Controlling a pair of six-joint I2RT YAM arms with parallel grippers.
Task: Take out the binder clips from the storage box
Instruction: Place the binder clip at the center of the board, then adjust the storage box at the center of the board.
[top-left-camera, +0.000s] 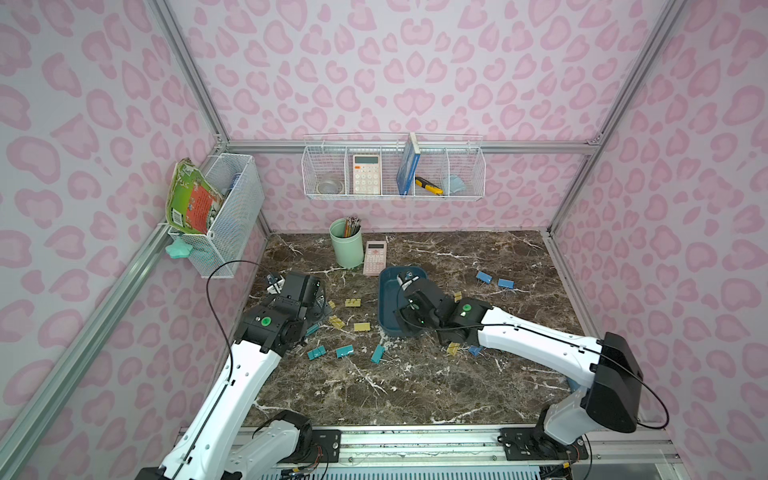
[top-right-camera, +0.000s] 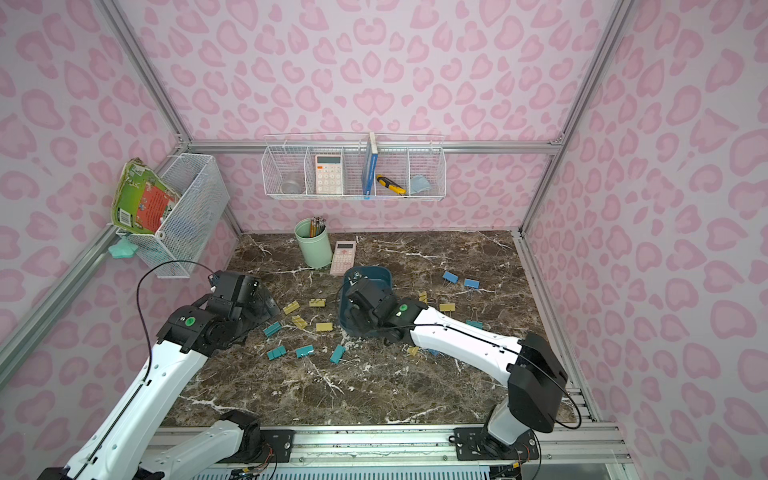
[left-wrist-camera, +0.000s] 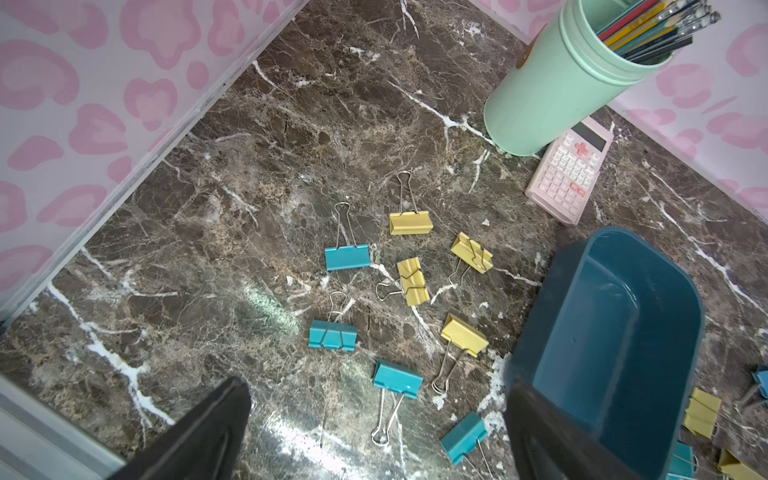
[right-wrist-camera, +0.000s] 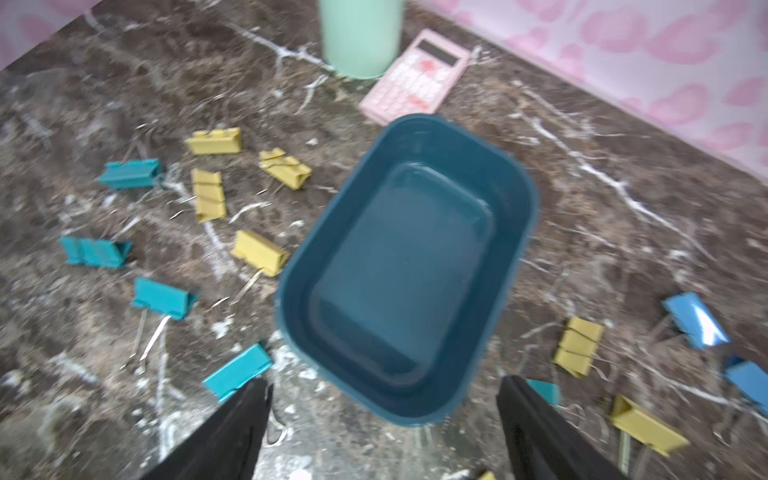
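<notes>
The storage box (right-wrist-camera: 399, 266) stands on the marble table (top-left-camera: 415, 395), near its middle, just in front of the pink calculator (top-left-camera: 375, 257) and the green cup (top-left-camera: 347, 245). In the right wrist view, the inside of the box shows only its smooth bottom. The binder clips (left-wrist-camera: 347, 257) lie scattered on the table around the box. Teal and yellow ones are on its left side, and blue ones and some more yellow ones are on its right side. The right gripper (right-wrist-camera: 382, 384) hangs above the box. Its two fingers are spread wide and they hold nothing. The left gripper (left-wrist-camera: 376, 386) hangs above the table, to the left of the box, over the teal clips. Its fingers are also spread wide and hold nothing.
</notes>
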